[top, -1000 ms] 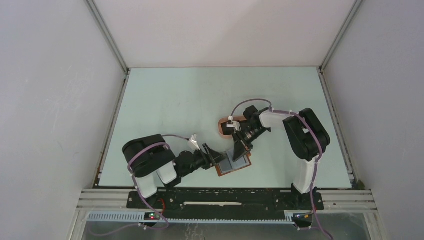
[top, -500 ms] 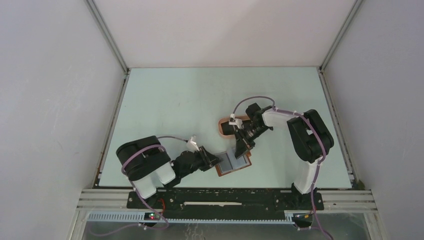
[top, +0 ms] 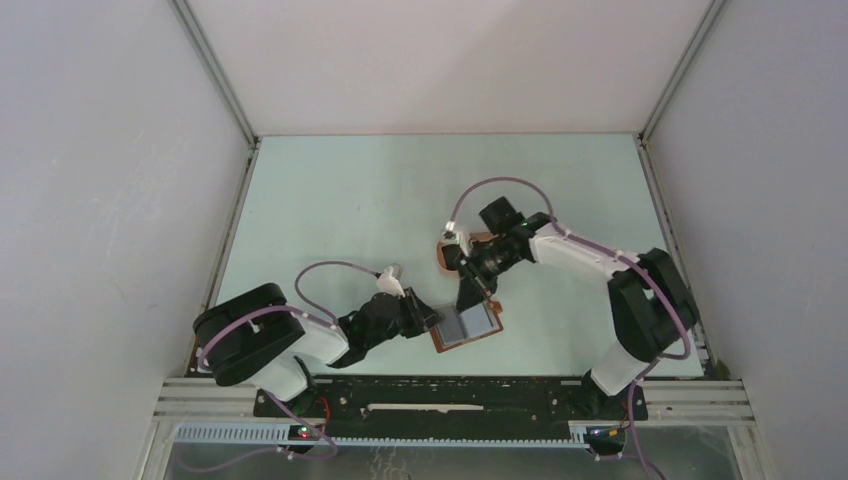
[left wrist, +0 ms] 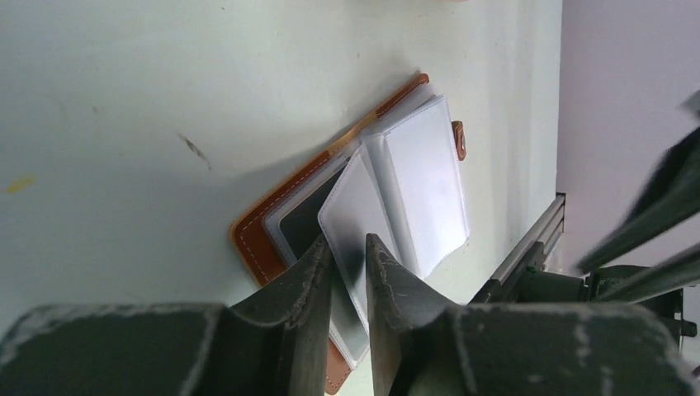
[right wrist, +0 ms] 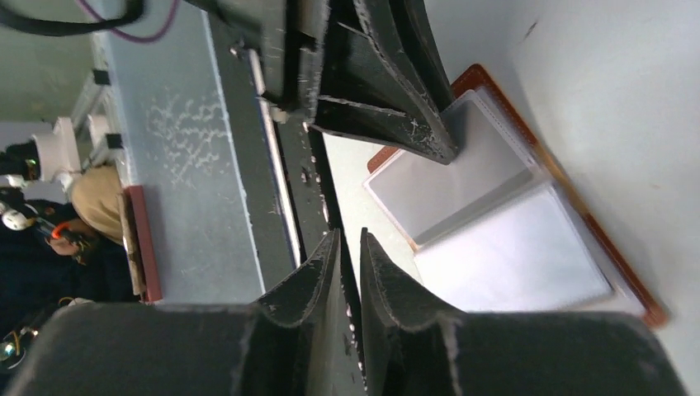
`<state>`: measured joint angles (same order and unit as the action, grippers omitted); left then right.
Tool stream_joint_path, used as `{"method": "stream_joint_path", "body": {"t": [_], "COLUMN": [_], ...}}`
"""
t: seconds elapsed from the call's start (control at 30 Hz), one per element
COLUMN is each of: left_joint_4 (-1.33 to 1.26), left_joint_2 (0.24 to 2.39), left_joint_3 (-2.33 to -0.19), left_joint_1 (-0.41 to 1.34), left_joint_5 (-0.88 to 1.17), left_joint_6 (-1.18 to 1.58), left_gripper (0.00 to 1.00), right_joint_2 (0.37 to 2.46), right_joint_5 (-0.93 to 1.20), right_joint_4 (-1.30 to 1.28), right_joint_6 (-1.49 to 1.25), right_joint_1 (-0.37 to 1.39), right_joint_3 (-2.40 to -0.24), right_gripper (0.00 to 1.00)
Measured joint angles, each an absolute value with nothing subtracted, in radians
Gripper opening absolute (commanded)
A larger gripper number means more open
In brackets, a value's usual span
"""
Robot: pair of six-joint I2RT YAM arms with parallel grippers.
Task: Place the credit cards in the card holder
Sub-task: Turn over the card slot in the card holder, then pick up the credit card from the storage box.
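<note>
The card holder (top: 478, 322) lies open near the table's front edge, brown leather (left wrist: 254, 240) outside and clear pockets (right wrist: 512, 252) inside. A dark card shows in one pocket (left wrist: 305, 216). My left gripper (top: 426, 318) is shut on one raised clear pocket leaf (left wrist: 357, 206) at the holder's left side. My right gripper (top: 467, 282) hangs just above the holder's far edge, shut and empty, and points down at the pockets. In the right wrist view no card shows between the fingers (right wrist: 314, 280).
A brownish oval tray (top: 442, 257) sits behind the holder, mostly under the right arm. The black base rail (right wrist: 285, 157) and the table's front edge run close to the holder. Grey walls enclose the table on three sides.
My left gripper has closed on the pocket leaf and has stayed about where it was. The right arm has stretched out, bringing the empty gripper a little left over the holder's far edge.
</note>
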<state>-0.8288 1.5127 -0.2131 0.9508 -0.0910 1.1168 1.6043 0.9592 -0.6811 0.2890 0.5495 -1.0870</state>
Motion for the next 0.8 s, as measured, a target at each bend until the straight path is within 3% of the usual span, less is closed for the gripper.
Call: {"method": "stream_joint_path", "body": {"t": [0.27, 0.53, 0.6, 0.63, 0.7, 0.73, 0.8], "left_joint_4": [-0.694, -0.424, -0.363, -0.32, -0.25, -0.212, -0.169], "left_joint_2": [1.409, 1.122, 1.026, 0.965, 0.85, 0.793, 0.69], "left_joint_3": [-0.211, -0.21, -0.21, -0.212, -0.215, -0.221, -0.237], "left_joint_1": [0.953, 0.963, 0.966, 0.966, 0.966, 0.966, 0.966], "left_joint_5": [-0.13, -0.215, -0.243, -0.263, -0.301, -0.325, -0.38], "left_joint_6": [1.094, 1.005, 0.957, 0.918, 0.835, 0.786, 0.687], "left_gripper": [0.31, 0.39, 0.44, 0.47, 0.63, 0.73, 0.98], "right_joint_2": [1.776, 1.66, 1.563, 1.514, 1.391, 1.335, 1.254], "right_joint_5": [0.688, 0.55, 0.55, 0.549, 0.54, 0.536, 0.535], "right_joint_4": [-0.648, -0.665, -0.669, -0.668, -0.651, -0.635, -0.598], "right_joint_6": [0.259, 0.307, 0.336, 0.349, 0.39, 0.414, 0.444], "right_joint_1": [0.641, 0.597, 0.573, 0.559, 0.526, 0.509, 0.47], "right_joint_3": [-1.078, -1.073, -1.073, -1.073, -1.073, -1.073, -1.075], "right_gripper": [0.21, 0.29, 0.38, 0.48, 0.84, 0.97, 1.0]}}
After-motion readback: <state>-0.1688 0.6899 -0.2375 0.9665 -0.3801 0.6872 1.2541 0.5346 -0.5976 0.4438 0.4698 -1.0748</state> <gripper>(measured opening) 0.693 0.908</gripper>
